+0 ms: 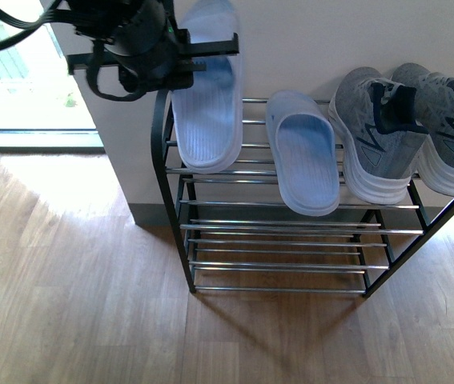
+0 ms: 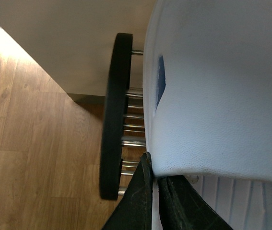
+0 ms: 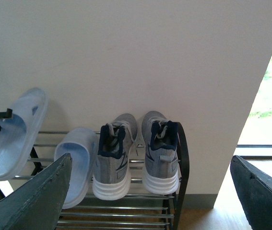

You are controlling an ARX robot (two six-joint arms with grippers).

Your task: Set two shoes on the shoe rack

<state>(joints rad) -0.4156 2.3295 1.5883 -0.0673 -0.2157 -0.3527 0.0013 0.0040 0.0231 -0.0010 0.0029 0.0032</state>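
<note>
The two grey sneakers (image 1: 407,136) sit side by side on the top shelf of the shoe rack (image 1: 291,232), at its right end, heels toward the room and toes to the wall — the right wrist view shows them (image 3: 136,155) upright on their white soles, touching or nearly so. Just to their left on the same shelf lies a pale blue slipper (image 1: 303,160), resting flat across the silver rods.

A second pale blue slipper (image 1: 208,96) is up at the rack's left end, tilted with its toe raised above the frame and its lower end by the top shelf rods. The left gripper (image 1: 210,48) has its fingers clamped on this slipper's edge; in the left wrist view the dark fingers (image 2: 143,201) pinch the slipper's rim (image 2: 222,96) right beside the black frame tube (image 2: 114,115).

The right gripper (image 3: 150,201) is held back from the rack, its fingers (image 3: 35,201) spread wide apart with nothing between them, facing the sneakers.

The rack stands on a wooden floor (image 1: 74,304) against a white wall (image 3: 126,57).
</note>
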